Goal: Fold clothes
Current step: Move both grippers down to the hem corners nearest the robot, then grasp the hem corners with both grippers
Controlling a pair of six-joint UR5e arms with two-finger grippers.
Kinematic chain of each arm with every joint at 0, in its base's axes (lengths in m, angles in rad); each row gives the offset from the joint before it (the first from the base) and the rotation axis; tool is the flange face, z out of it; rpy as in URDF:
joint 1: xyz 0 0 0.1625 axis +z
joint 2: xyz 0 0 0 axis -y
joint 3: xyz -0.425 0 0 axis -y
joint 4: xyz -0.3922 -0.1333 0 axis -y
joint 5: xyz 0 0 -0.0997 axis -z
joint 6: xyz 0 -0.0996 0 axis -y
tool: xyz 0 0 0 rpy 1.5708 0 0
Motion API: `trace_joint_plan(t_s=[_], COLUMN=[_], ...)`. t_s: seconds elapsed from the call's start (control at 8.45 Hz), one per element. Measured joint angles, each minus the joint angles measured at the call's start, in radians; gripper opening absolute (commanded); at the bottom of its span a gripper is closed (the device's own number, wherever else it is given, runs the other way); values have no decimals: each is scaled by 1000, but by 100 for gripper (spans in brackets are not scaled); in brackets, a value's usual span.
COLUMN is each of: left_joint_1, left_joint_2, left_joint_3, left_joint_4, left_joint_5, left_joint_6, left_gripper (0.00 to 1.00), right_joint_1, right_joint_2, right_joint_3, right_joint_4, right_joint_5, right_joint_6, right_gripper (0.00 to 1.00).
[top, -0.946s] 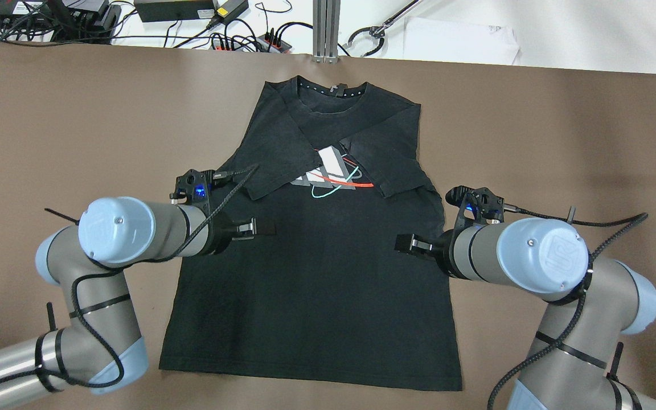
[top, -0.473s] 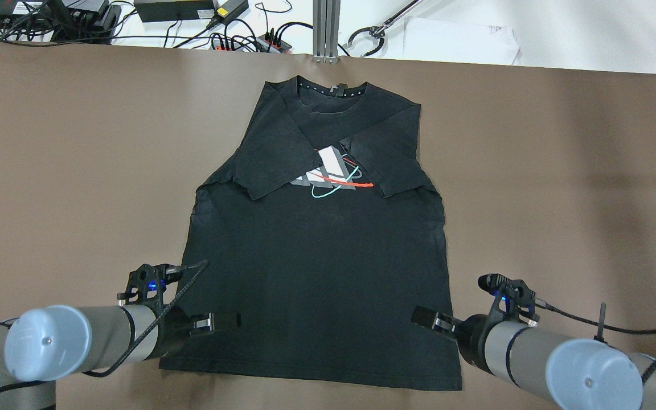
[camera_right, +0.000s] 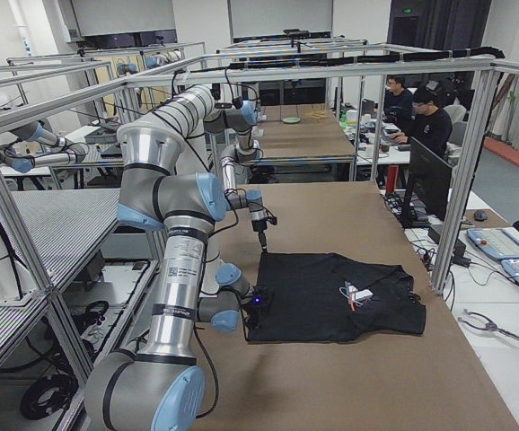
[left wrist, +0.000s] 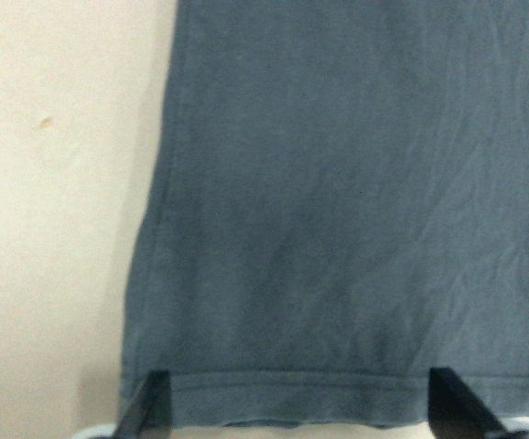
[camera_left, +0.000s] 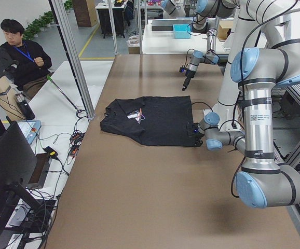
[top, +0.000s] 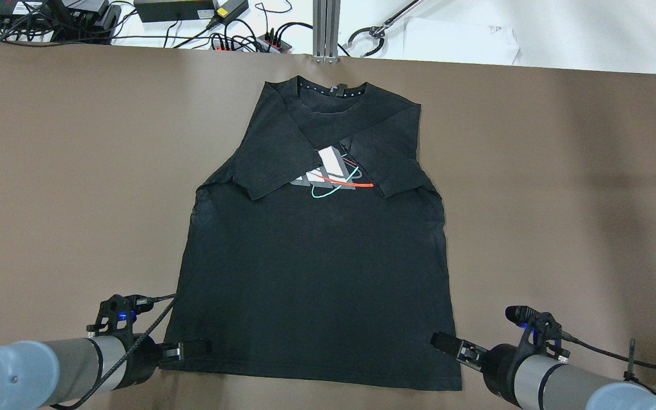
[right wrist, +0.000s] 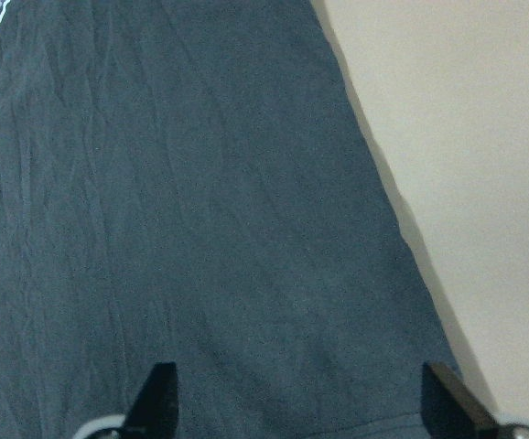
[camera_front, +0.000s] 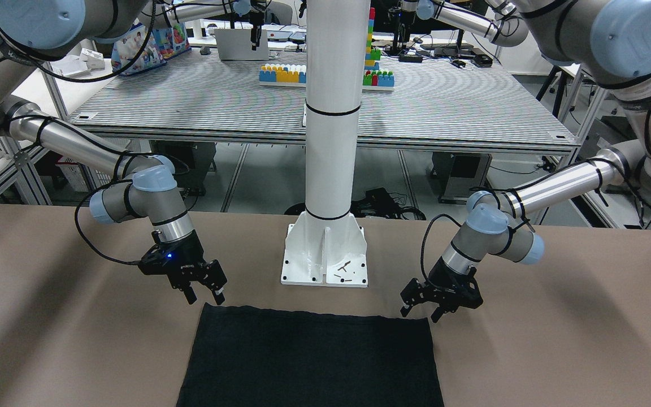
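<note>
The clothes are one black T-shirt (top: pixel 316 256) with a printed chest. It lies flat on the brown table, collar far from me, both sleeves folded in over the print (top: pixel 331 176). My left gripper (top: pixel 191 348) is open at the bottom hem's left corner. In the left wrist view (left wrist: pixel 301 412) its fingers straddle the hem. My right gripper (top: pixel 447 344) is open at the hem's right corner, fingers apart over the cloth in the right wrist view (right wrist: pixel 301 407). In the front view the left gripper (camera_front: pixel 435 305) and the right gripper (camera_front: pixel 204 294) stand at the hem (camera_front: pixel 308 316).
The white pillar (camera_front: pixel 330 141) on its base plate (camera_front: pixel 325 265) stands just behind the hem. Cables and power boxes (top: pixel 174 8), an aluminium post (top: pixel 326 28) and white sheets (top: pixel 459 40) line the far edge. Operators (camera_left: pixel 20 57) sit beyond it.
Both arms have drawn back toward the robot along the shirt's sides, from about mid-body to the bottom hem corners. The shirt has not moved.
</note>
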Motion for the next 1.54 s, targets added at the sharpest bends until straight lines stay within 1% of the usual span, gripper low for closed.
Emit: trace_joint_plan(t_s=[0.12,0.24,0.35,0.47,0.71,1.3,1.54], left_joint_1=[8,16,28,47,65,64,61], left_joint_2=[30,44,50,49,46,50,48], left_joint_3=[1,3,7,12,18,23,24], left_joint_4=[-28,-41,-45,-47,-47,-47,-47], left_joint_5=[1,1,9,35,63,70,71], left_joint_6=[0,0,0,-1,-1,-1,0], left_gripper=[100,95,60,51,49,45,26], right_joint_1=[-2,-3,-4,-4,-4,-4,-4], right_joint_2=[-5,-8,-8,-9,-9,-7,-8], right_joint_3=[-1,-2,-3,-4,-5,-5,-5], right_joint_4=[7,10,10,11,11,11,11], right_joint_5=[-3,-4,-4,-4,-4,-4,-4], right_joint_6=[2,3,3,3,3,3,3], right_gripper=[94,94,94,94,94,94,94])
